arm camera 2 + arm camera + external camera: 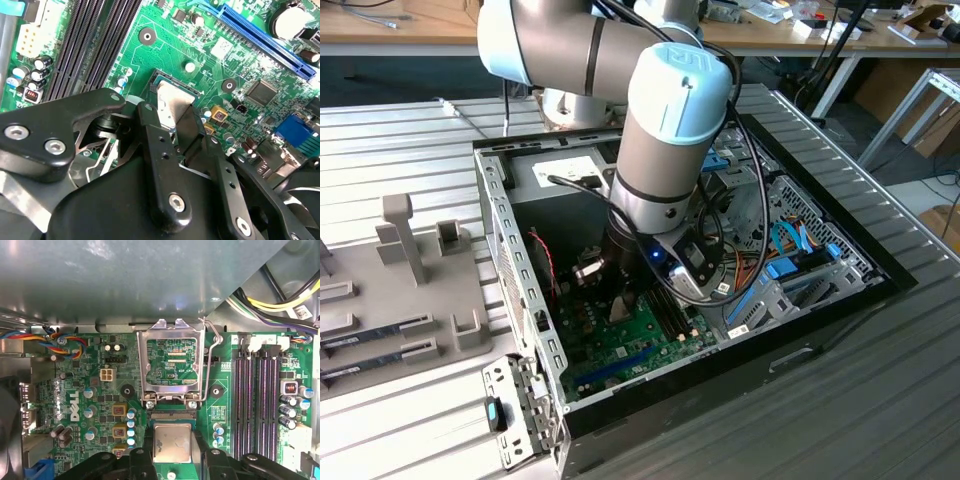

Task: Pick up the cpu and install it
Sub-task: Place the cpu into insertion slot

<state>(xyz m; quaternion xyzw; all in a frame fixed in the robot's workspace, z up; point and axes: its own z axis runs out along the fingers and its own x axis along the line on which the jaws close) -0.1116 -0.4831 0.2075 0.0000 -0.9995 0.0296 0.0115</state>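
The gripper clamps the cpu (the first wrist view adds the opened socket lid).

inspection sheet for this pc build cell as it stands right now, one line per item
surface: ribbed metal table carrying an open computer case, with the motherboard inside.
job's things: cpu between the fingers, right at the socket; seated or not cannot be told. socket frame lid hinged open.
clutter: grey fixture tray with memory sticks, on the exterior view's left.
gripper: gripper low over the board, closed on the cpu's edges.
cables: blue flat cables in the case; black cable looped at the arm's wrist; coloured wire bundle beside the socket.
surroundings: workbench behind the table.
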